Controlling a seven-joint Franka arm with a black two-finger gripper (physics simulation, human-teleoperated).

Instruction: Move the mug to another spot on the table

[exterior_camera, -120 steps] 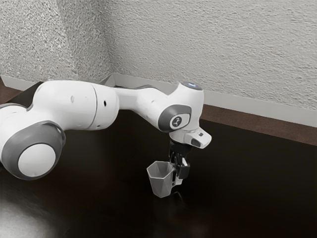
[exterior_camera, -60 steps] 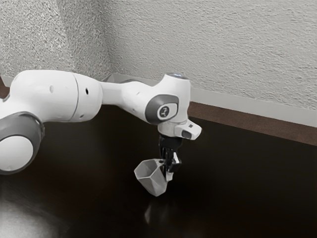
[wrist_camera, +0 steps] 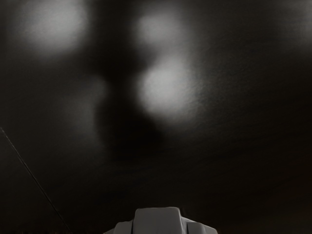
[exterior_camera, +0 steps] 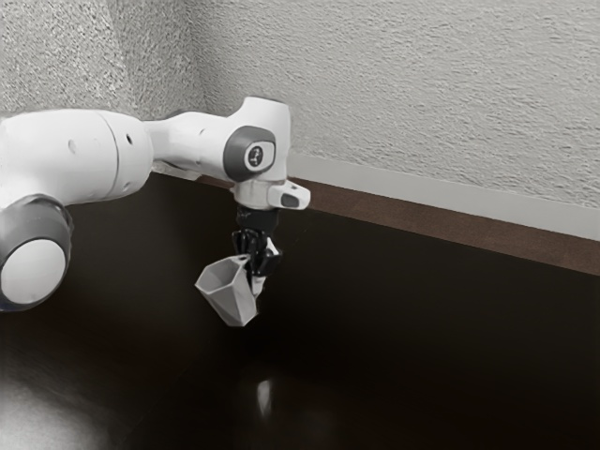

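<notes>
The mug (exterior_camera: 228,292) was held tilted under the gripper (exterior_camera: 255,266), pinched at its rim; slipping from that thin grip was feared.

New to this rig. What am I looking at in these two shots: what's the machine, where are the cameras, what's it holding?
It is a simulated robot: a white jointed arm ending in a black two-finger gripper. The exterior view comes from a camera at the arm's side. The wrist view comes from a camera on the hand, looking down at the dark glossy table. The gripper pinches the wall of a grey mug, which hangs tilted above the table. The pale blurred thing just under the hand in the wrist view is that mug.
</notes>
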